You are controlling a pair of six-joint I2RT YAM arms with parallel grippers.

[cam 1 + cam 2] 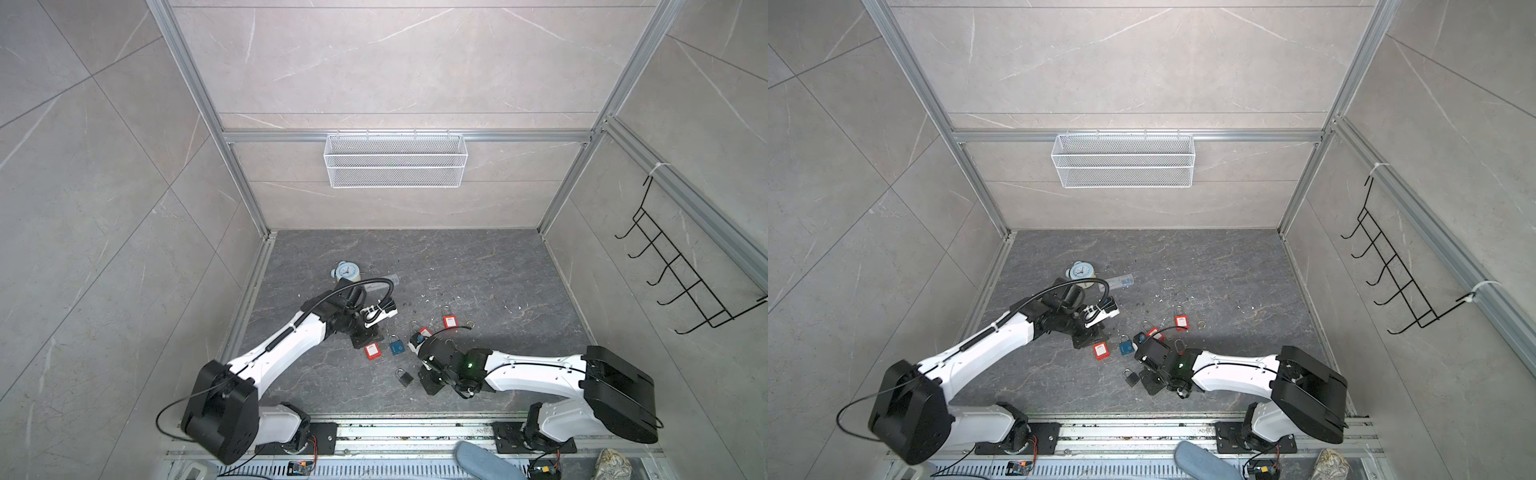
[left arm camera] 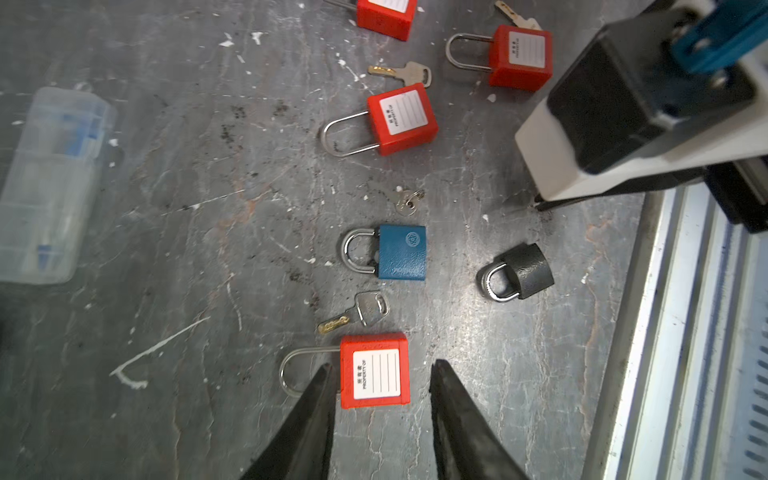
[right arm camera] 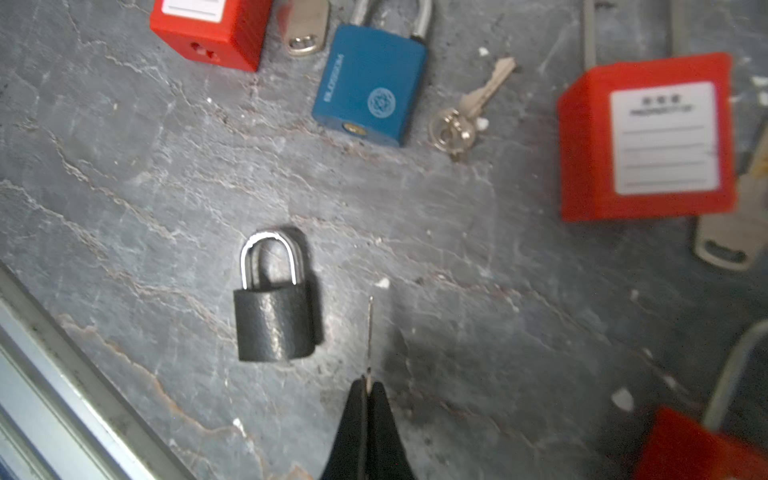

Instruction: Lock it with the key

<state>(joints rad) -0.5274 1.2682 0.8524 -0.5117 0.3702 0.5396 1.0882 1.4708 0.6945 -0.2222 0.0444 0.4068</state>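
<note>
Left gripper (image 1: 1089,337) low over grey slab (image 1: 1225,270), just beside red padlock (image 1: 1100,351). Blue padlock (image 1: 1126,347) next to it. Black padlock (image 1: 1131,377) just beside right gripper (image 1: 1148,383). Second red padlock (image 1: 1180,321) farther back. Blue alarm clock (image 1: 1079,272) and clear case (image 1: 1121,281) behind left arm. White mesh basket (image 1: 1123,160) on back wall.

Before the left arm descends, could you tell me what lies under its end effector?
A red padlock lies beneath the open left end effector; one fingertip covers part of its shackle.

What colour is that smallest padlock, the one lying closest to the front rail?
The padlock is black, with a silver shackle; clearest in the right wrist view.
</note>
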